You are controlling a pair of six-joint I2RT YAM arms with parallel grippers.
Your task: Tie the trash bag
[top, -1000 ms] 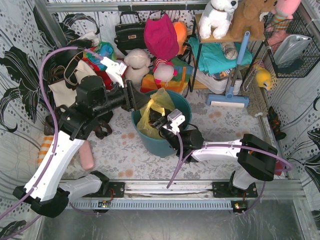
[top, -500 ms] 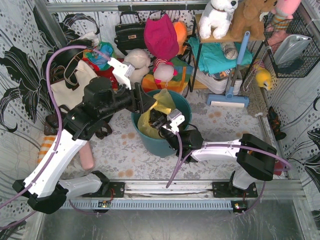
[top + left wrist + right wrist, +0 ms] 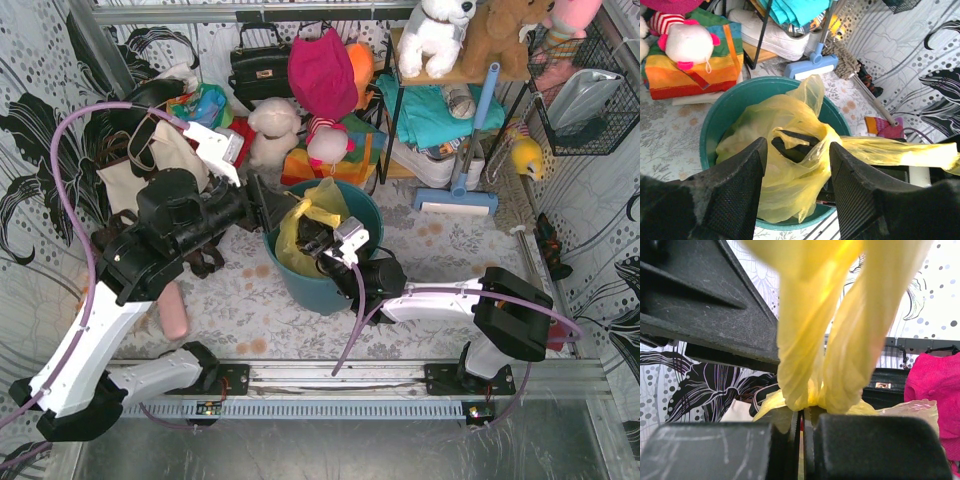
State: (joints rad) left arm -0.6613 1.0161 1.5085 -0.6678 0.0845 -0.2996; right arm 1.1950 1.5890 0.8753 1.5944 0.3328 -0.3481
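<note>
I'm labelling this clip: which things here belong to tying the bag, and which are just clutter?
In the job: trash bag, teal bin holding it, right gripper shut on it, left gripper open, facing it.
Lying about: black handbag, cream tote, white plush dog, blue mop.

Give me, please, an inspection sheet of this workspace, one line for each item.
Surface: table with flowered cloth.
Job's things: yellow trash bag in the teal bin, mouth open, not tied.
Clutter: cream tote bag, black handbag, plush toys, blue broom.
Grippers: left gripper open over the bin; right gripper shut on a strip of the bag.
Cables: purple cables loop from both arms.
Surroundings: patterned walls, wire basket.
</note>
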